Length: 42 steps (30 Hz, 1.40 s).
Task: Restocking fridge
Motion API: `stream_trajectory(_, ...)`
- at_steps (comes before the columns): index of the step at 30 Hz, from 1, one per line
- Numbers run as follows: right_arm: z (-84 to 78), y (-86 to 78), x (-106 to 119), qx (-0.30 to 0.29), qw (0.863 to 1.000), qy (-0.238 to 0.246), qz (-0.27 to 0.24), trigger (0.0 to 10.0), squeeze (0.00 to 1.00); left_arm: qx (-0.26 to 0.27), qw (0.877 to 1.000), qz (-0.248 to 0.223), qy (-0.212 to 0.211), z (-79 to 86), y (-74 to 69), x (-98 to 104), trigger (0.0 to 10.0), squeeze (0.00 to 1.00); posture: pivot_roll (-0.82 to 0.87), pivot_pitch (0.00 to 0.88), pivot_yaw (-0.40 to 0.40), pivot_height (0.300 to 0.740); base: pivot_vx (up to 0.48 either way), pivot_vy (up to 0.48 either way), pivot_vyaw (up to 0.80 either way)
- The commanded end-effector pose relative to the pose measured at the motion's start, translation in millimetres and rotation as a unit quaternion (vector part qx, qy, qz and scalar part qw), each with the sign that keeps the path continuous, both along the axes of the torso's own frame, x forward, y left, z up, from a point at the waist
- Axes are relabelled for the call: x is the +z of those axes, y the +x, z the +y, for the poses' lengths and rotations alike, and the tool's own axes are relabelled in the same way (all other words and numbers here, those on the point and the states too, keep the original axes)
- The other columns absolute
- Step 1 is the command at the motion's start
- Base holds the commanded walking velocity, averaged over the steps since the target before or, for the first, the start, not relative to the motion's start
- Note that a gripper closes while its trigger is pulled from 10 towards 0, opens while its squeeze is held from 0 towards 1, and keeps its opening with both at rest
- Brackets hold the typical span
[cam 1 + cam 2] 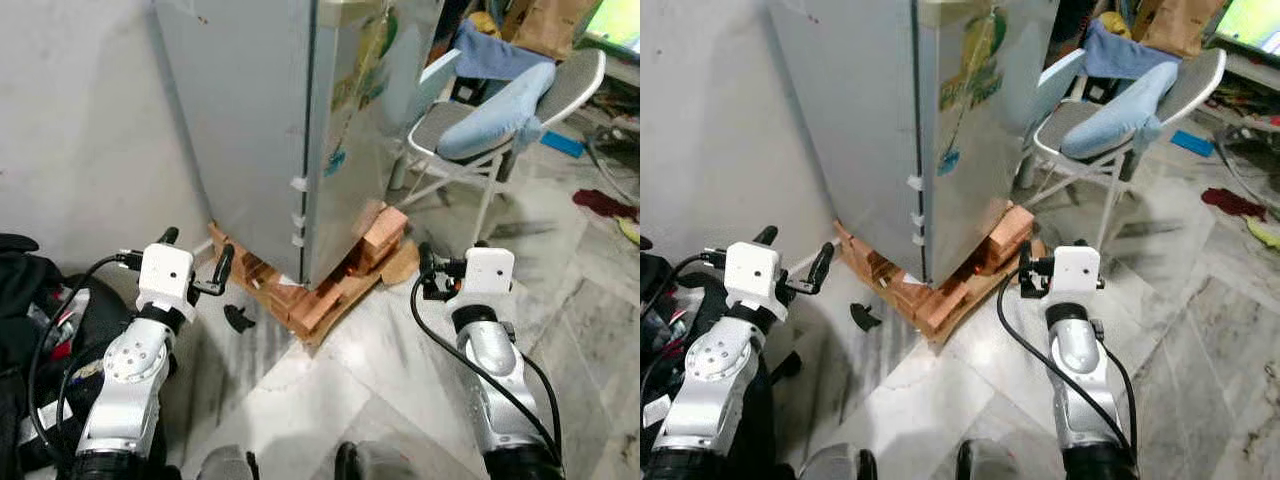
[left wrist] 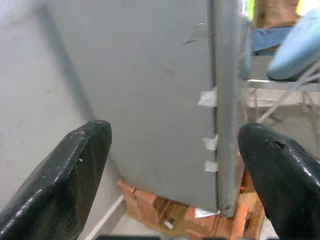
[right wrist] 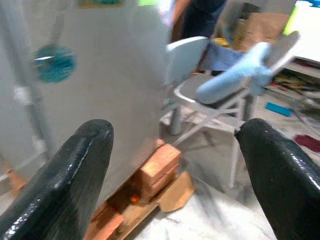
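Facing the closed fridge [image 1: 290, 130], propped on bricks [image 1: 315, 295] off the floor. Left pincer [image 1: 195, 262] and right pincer [image 1: 1025, 272] both spread wide, empty, raised toward the door, presumably to open it.

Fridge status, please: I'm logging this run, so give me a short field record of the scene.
fridge: grey, door shut, raised on bricks
left claw: open, empty, facing the fridge's side
right claw: open, empty, near the door's corner
chair: beside the fridge, blue cloth draped on it
floor: marble
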State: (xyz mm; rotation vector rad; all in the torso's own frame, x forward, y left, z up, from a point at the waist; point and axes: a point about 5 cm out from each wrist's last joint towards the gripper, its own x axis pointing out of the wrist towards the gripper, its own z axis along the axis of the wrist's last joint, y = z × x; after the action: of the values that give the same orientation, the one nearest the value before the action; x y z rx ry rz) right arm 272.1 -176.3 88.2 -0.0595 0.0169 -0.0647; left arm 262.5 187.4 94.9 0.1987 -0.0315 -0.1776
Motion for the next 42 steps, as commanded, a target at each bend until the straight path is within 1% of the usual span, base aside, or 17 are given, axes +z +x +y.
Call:
stream_trajectory(1,-4.3,-0.5,1.8,-0.005,1.000,-0.005,-0.002,10.0,0.00,-0.013,1.000,-0.015,-0.003,-5.1,1.8,6.7,10.0,0.00,0.02,0.074,-0.054,0.740,0.424,0.000,-0.80)
stream_trajectory(6,-4.6,-0.4,2.0,-0.004,1.000,-0.006,-0.002,10.0,0.00,-0.015,1.000,-0.016,-0.005,-5.6,1.6,6.5,10.0,0.00,0.02,0.073,-0.054,0.740,0.416,0.000,-0.58)
stream_trajectory(21,-5.7,2.8,1.8,0.000,1.000,-0.013,0.003,10.0,0.00,-0.013,1.000,-0.016,-0.007,-6.9,1.9,6.7,10.0,0.00,0.02,0.069,-0.064,0.740,0.366,0.000,0.00)
stream_trajectory(26,-5.5,3.1,2.0,-0.001,1.000,-0.014,0.002,10.0,0.00,0.001,1.000,-0.020,-0.009,-5.2,2.9,6.9,10.0,0.00,0.02,0.071,-0.060,0.740,0.000,0.000,-0.80)
stream_trajectory(29,-4.3,-2.2,0.4,-0.007,1.000,-0.010,0.005,10.0,0.00,0.025,0.999,-0.019,0.000,2.1,7.6,8.2,10.0,0.00,0.00,0.079,-0.049,0.740,0.000,0.000,-0.80)
stream_trajectory(32,-3.2,-4.6,-0.5,-0.007,1.000,-0.009,0.007,10.0,0.00,0.027,0.999,-0.020,0.003,4.3,8.8,8.8,10.0,0.00,0.00,0.084,-0.045,0.740,0.000,0.000,-0.80)
stream_trajectory(37,-5.7,-7.6,0.8,-0.011,1.000,-0.015,0.011,10.0,0.00,0.059,0.998,-0.031,0.021,15.8,22.4,19.7,10.0,0.00,-0.01,0.108,-0.032,0.740,0.000,0.000,-0.77)
stream_trajectory(39,-6.9,-8.2,0.2,-0.014,1.000,-0.015,0.013,10.0,0.00,0.061,0.997,-0.036,0.024,17.5,25.5,22.6,10.0,0.00,-0.01,0.113,-0.032,0.740,0.000,0.000,-0.65)
stream_trajectory(42,-5.6,-10.5,-2.2,-0.011,1.000,-0.015,0.017,10.0,0.00,0.081,0.995,-0.040,0.032,23.0,28.2,24.1,10.0,0.00,-0.01,0.119,-0.031,0.740,0.000,0.000,-0.17)
